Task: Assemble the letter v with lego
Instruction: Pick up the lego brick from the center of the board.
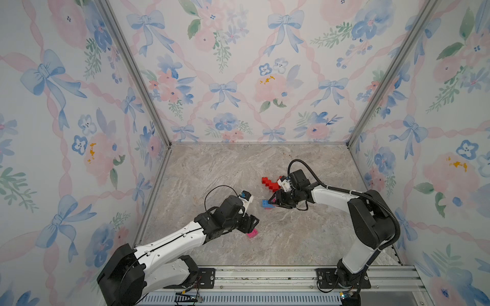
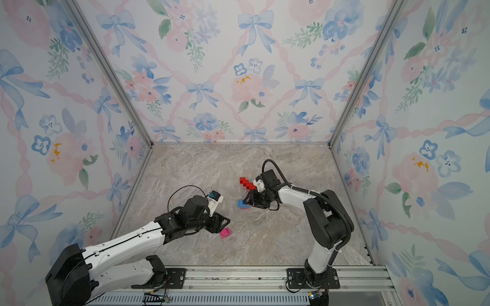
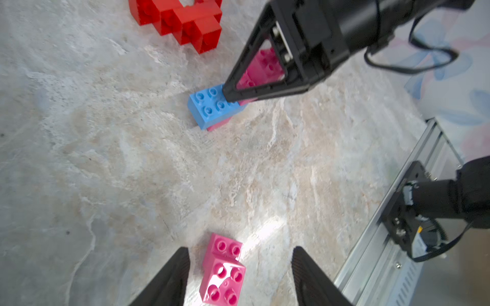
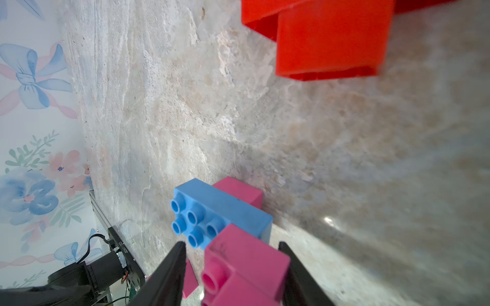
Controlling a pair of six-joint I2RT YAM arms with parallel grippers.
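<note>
A red lego staircase point(image 1: 270, 184) point(image 3: 183, 23) lies on the marble floor. Near it, a blue brick point(image 1: 265, 203) point(image 4: 220, 209) rests on a pink brick point(image 4: 238, 192). Another pink brick point(image 4: 246, 262) sits on the blue one's near end. My right gripper point(image 1: 273, 201) point(image 4: 232, 249) stands around this pink brick; one finger is against it and the other shows a gap. Two joined pink bricks point(image 1: 252, 234) point(image 3: 222, 273) lie on the floor between the fingers of my left gripper point(image 1: 252, 225) point(image 3: 241, 254), which is open and touches neither side.
The floral walls point(image 1: 79, 132) close in the floor on three sides. An aluminium rail point(image 1: 265, 275) point(image 3: 384, 251) with both arm bases runs along the front edge. The two joined pink bricks show farther off, past my right gripper's finger.
</note>
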